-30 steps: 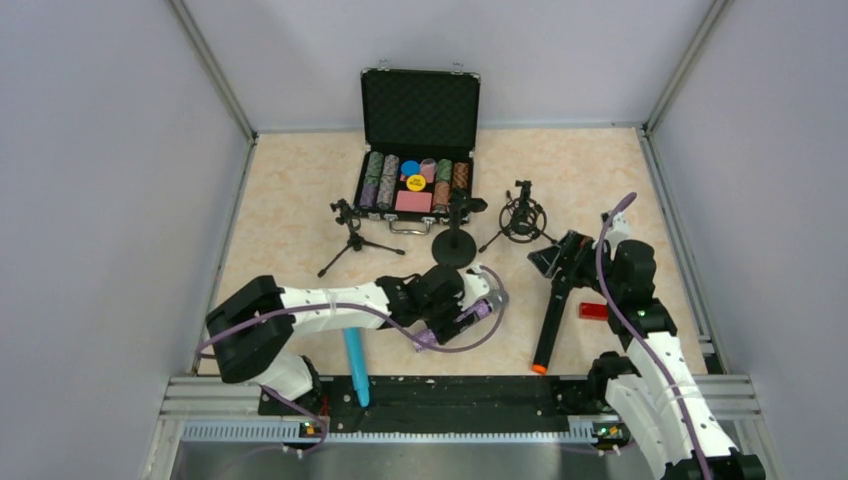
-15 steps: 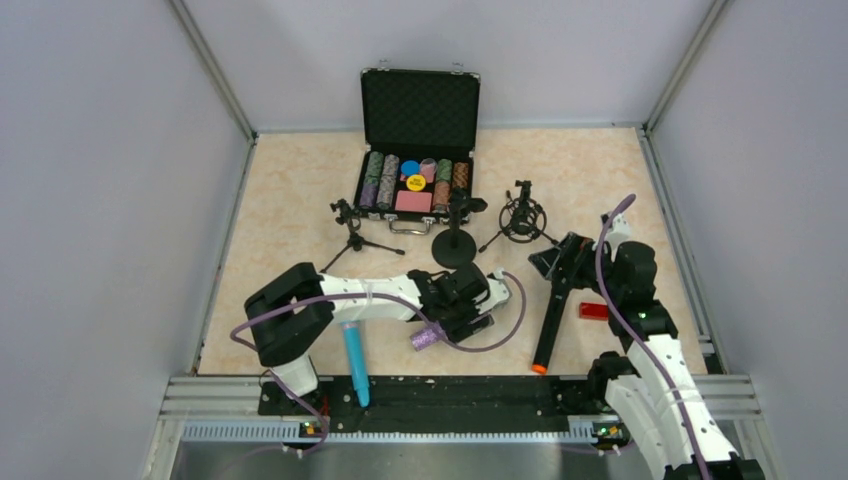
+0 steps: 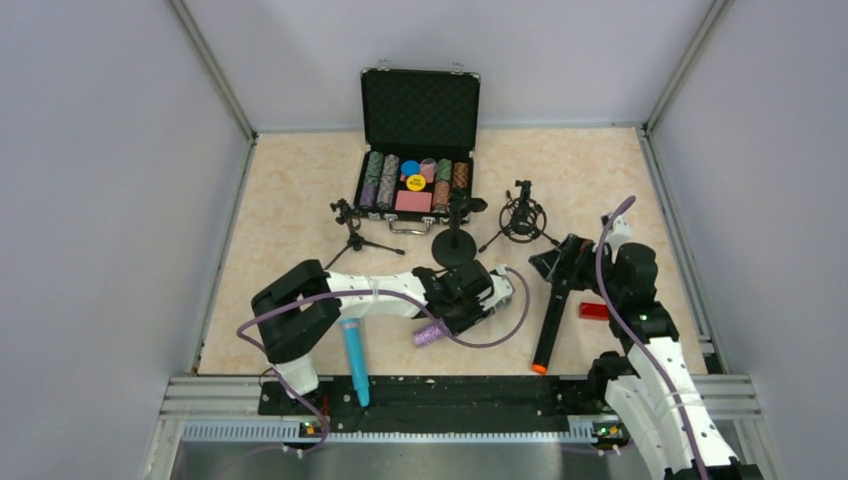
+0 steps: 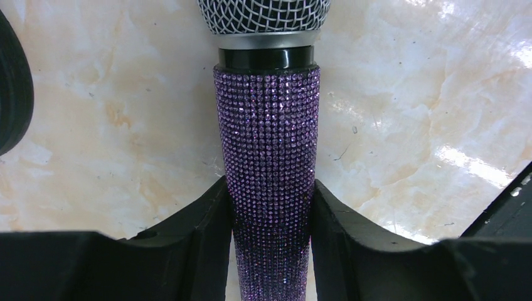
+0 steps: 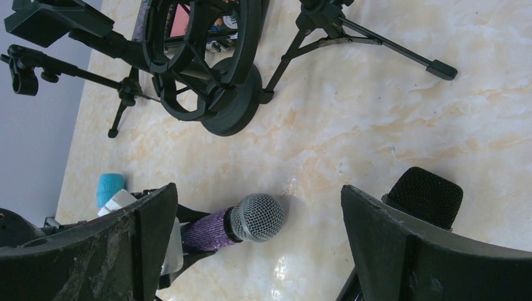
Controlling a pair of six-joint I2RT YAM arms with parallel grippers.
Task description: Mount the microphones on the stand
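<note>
Purple glitter microphone (image 4: 268,144) sits clamped mid-handle in my left pincer (image 4: 268,213), down at the surface (image 4: 408,94) near the round-base stand (image 3: 455,246). Right pincer (image 5: 257,188) gapes wide. Risk: the rounded glittery handle may twist or slip on lifting, so the head droops.

Case (image 3: 419,105) at back, stands (image 3: 455,247) before it, microphones (image 3: 354,362) nearest, block (image 3: 593,311) right.

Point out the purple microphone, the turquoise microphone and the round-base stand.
purple microphone (image 4: 268,157): left wrist view, on its glittery body.
turquoise microphone (image 3: 355,362): top external view, mid-handle.
round-base stand (image 3: 445,252): top external view, on its base disc.
</note>
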